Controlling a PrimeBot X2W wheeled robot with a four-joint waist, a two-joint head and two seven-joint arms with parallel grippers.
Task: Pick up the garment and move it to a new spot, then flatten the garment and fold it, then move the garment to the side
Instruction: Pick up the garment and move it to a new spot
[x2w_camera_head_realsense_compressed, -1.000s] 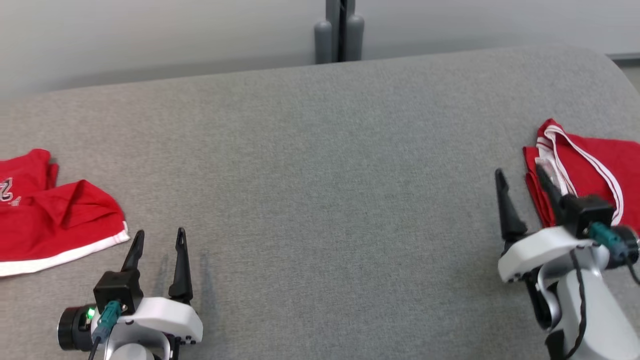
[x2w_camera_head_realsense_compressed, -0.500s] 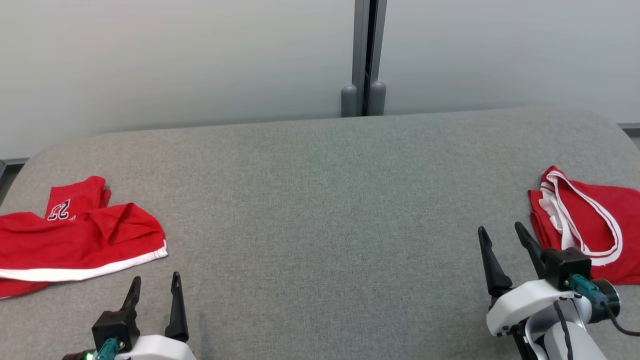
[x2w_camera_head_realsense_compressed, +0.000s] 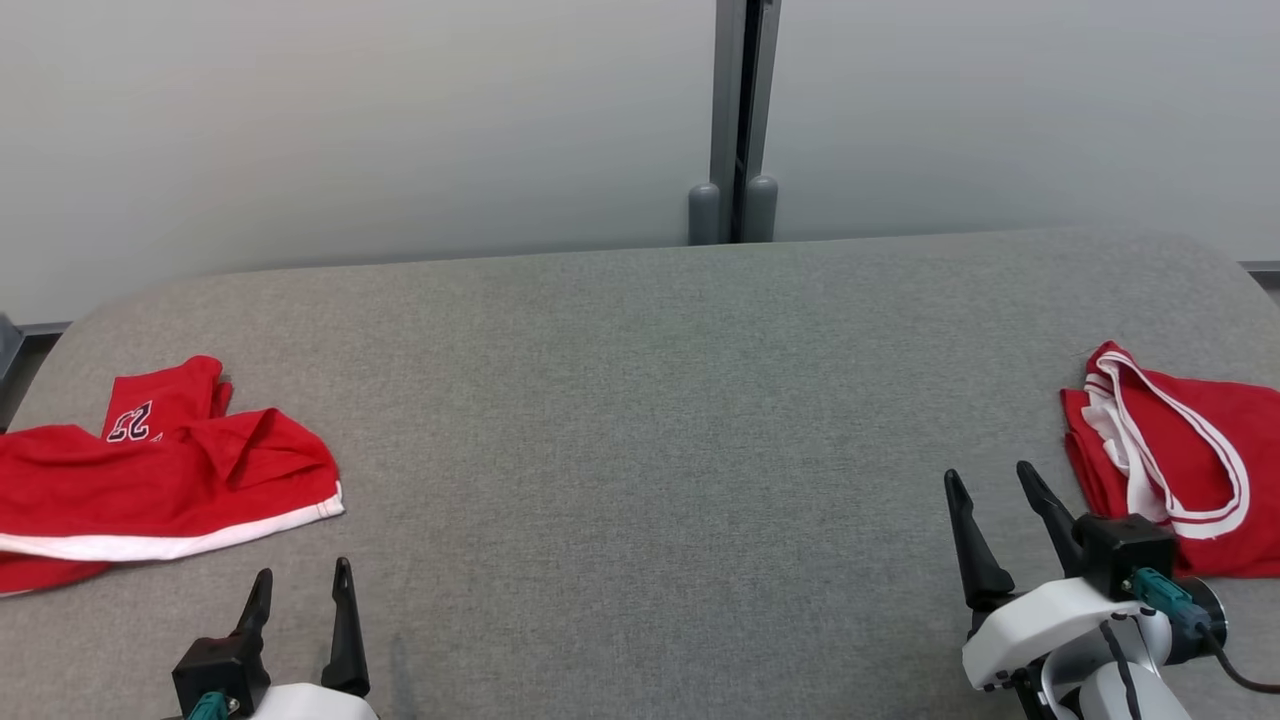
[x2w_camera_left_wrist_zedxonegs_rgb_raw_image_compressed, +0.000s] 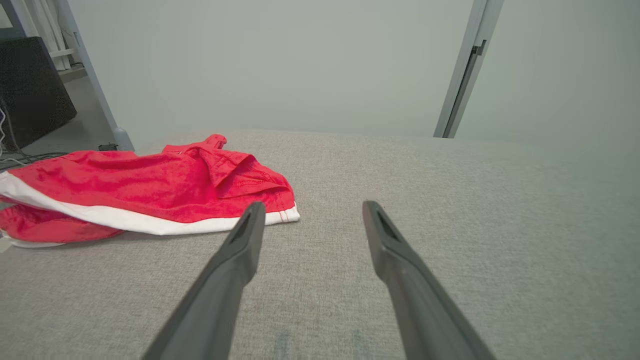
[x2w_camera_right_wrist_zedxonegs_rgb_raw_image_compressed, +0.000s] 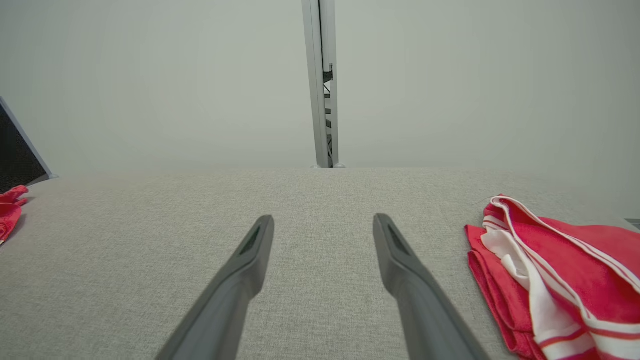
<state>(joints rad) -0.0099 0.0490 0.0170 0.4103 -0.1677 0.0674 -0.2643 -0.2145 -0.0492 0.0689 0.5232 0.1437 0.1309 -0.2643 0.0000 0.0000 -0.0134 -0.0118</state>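
Crumpled garment (x2w_camera_head_realsense_compressed: 150, 480), red with a white hem band and a white number on an upturned flap, lies at the 9 o'clock edge of the table (x2w_camera_head_realsense_compressed: 640, 400) and runs out of the head view's left side. In the left wrist view it (x2w_camera_left_wrist_zedxonegs_rgb_raw_image_compressed: 150, 190) spreads at about 10 o'clock of the left gripper (x2w_camera_left_wrist_zedxonegs_rgb_raw_image_compressed: 314, 207), with its hem corner nearest the fingers. A sliver of it (x2w_camera_right_wrist_zedxonegs_rgb_raw_image_compressed: 7, 210) also shows at 9 o'clock in the right wrist view.

Folded garment (x2w_camera_head_realsense_compressed: 1190, 460), red with white stripes, sits at the table's 3 o'clock edge, its stacked layers facing the table's middle. In the right wrist view it (x2w_camera_right_wrist_zedxonegs_rgb_raw_image_compressed: 550, 270) lies at about 4 o'clock of the right gripper (x2w_camera_right_wrist_zedxonegs_rgb_raw_image_compressed: 324, 220).

Left gripper (x2w_camera_head_realsense_compressed: 303, 572) is at 7 o'clock in the head view, over the grey cloth, fingers spread with nothing between them, tips pointing to 12 o'clock, near the crumpled garment but apart from it. Right gripper (x2w_camera_head_realsense_compressed: 988, 475) is at 5 o'clock, fingers likewise spread and empty, leaning toward 11 o'clock, with the folded garment just beside it at 2 o'clock.

A grey post (x2w_camera_head_realsense_compressed: 735, 120) stands at 12 o'clock behind the table, against a pale wall (x2w_camera_head_realsense_compressed: 350, 130).
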